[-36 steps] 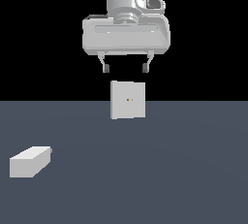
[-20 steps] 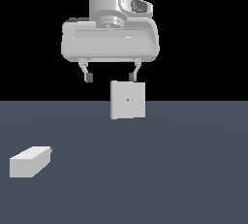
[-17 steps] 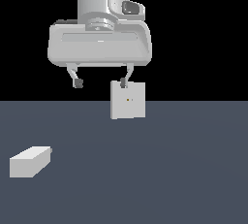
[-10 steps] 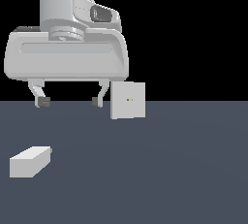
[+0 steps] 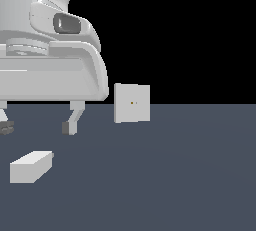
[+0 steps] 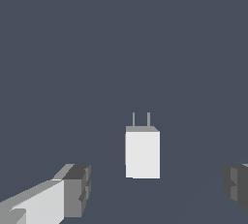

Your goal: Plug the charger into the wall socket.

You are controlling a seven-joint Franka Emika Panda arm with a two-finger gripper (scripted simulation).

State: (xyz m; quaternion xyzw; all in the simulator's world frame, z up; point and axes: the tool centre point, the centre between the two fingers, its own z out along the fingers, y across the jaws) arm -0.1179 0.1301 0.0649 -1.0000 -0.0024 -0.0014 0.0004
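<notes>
In the exterior view, the large white robot gripper fills the view's upper left, its jaws spread wide with nothing between them; two dark-tipped fingers point down above the flat dark grey-blue tabletop. The small plain white rectangular charger block lies on the tabletop near the camera at the view's left, below the gripper and apart from it. The thin flat white square wall socket plate, with a tiny orange dot at its centre, stands upright farther back, well apart from the charger, just to the right of the gripper.

In the wrist view, the charger lies between the open fingers, untouched, its two thin prongs pointing away from the camera.
</notes>
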